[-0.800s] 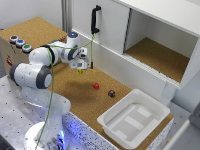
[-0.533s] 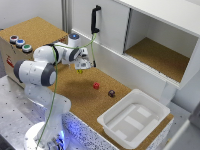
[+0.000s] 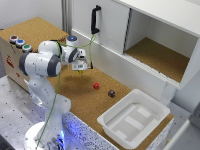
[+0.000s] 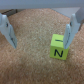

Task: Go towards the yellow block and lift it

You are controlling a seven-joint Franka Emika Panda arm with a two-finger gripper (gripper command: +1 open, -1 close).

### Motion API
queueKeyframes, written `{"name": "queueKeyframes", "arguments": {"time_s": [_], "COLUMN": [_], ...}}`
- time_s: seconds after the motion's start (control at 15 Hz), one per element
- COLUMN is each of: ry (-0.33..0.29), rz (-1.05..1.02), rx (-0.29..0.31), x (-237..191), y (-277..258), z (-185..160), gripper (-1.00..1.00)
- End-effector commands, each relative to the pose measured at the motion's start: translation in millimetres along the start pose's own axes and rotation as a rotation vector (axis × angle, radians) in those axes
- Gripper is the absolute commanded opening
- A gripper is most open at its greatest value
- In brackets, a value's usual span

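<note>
The yellow block (image 4: pixel 59 46) is a small yellow-green cube with black letters, lying on the cork surface. In the wrist view it sits between my open gripper's (image 4: pixel 41 43) two fingers, close to one finger (image 4: pixel 73 27) and far from the other finger (image 4: pixel 9 30). No finger touches it. In the exterior view the gripper (image 3: pixel 81 67) hangs low over the cork, left of the middle. The block (image 3: pixel 80 72) shows there only as a tiny yellow speck right under the fingertips.
A small red block (image 3: pixel 96 85) and a dark maroon block (image 3: pixel 111 93) lie toward the exterior view's right of the gripper. A white tray (image 3: pixel 150 111) stands further right. A cabinet door with a black handle (image 3: pixel 95 20) and an open shelf (image 3: pixel 160 57) are behind. A button box (image 3: pixel 19 43) is at the left.
The gripper has come down a little toward the cork surface over the yellow block. It stays open. The blocks have not moved.
</note>
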State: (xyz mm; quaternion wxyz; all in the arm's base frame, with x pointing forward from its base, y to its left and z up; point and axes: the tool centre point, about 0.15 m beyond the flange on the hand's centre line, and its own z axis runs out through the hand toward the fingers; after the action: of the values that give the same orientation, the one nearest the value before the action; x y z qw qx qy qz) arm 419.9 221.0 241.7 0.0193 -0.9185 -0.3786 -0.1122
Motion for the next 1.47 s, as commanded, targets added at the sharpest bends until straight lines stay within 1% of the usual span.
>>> {"name": "queueKeyframes", "arguments": {"time_s": [0.0,0.2,0.27,0.4,0.53,0.6,0.67,0.73,0.93,1.0,1.27,1.4], "ry": [-0.066,-0.086,-0.108,-0.143,-0.156,-0.155,-0.151,-0.153,-0.153,-0.157,-0.147,-0.135], "rz": [0.088,0.097,0.090,0.085,0.098,0.102,0.091,0.102,0.102,0.091,0.090,0.100], "rx": [-0.080,-0.095,-0.089,-0.097,-0.103,-0.093,-0.076,-0.089,-0.105,-0.120,-0.117,-0.118], "x": [39,36,33,24,13,9,7,6,7,6,6,7], "y": [31,45,46,46,46,46,46,48,48,46,44,44], "z": [19,24,28,36,38,39,40,41,44,45,46,40], "gripper": [1.00,1.00,1.00,1.00,1.00,-1.00,-1.00,-1.00,-1.00,-1.00,-1.00,-1.00]}}
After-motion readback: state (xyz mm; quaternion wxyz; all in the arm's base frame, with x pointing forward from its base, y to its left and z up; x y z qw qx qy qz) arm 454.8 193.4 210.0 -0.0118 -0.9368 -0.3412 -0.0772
